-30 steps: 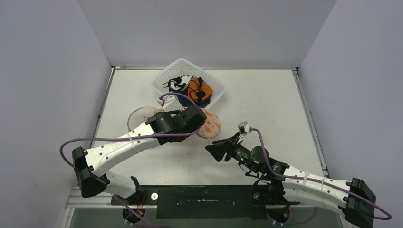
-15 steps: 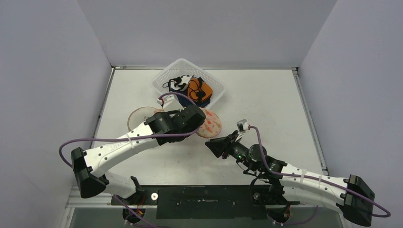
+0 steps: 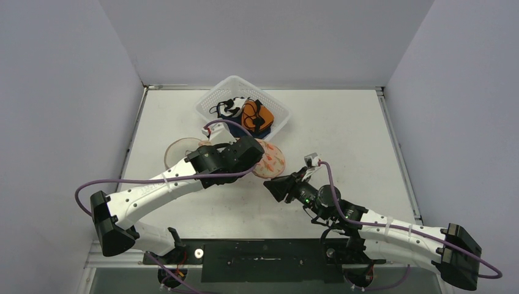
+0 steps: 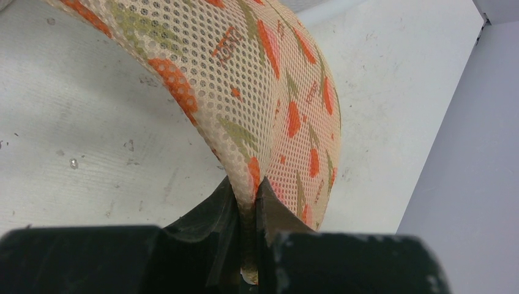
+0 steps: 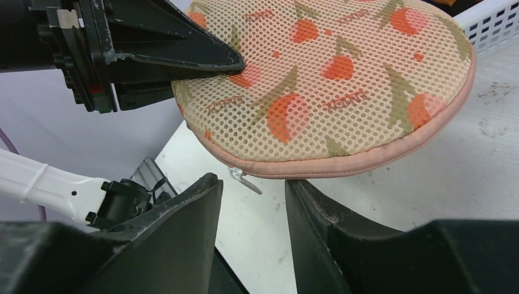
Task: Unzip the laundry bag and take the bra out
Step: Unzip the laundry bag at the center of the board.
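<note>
The laundry bag (image 3: 273,162) is a round mesh pouch with an orange fruit print and a pink zipper rim. My left gripper (image 3: 259,158) is shut on its edge and holds it tilted off the table; the mesh fold sits pinched between the jaws in the left wrist view (image 4: 248,191). My right gripper (image 3: 270,185) is open just in front of the bag. In the right wrist view (image 5: 252,181) the metal zipper pull (image 5: 245,182) hangs from the rim between the two fingertips, touching neither. The zipper looks closed. The bra is hidden.
A white plastic basket (image 3: 211,101) with orange and dark garments (image 3: 254,116) stands at the back of the table behind the bag. Another round pink-rimmed piece (image 3: 179,149) lies under the left arm. Grey walls close in both sides.
My right gripper has barely moved and is still at the bag's near rim and zipper pull. The left gripper still holds the bag in about the same place.
</note>
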